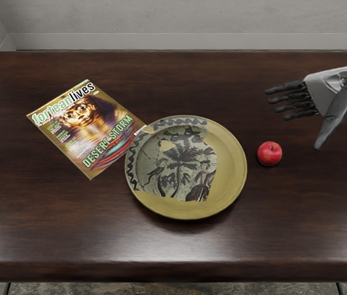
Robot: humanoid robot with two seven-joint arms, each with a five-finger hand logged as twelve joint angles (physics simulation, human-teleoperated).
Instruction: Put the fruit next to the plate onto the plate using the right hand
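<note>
Fingers (298, 97) wide near apple (269, 153) (magazine (84, 126) far)

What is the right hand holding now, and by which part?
Nothing. The right hand is open, fingers spread, apart from the red apple, which lies on the table beside the plate.

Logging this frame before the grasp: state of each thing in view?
Apple: on the table, right of the plate, untouched.
Plate: upright, nothing on it.
Magazine: closed, flat, corner at the plate's rim.
Right hand: open, above and right of the apple.
</note>
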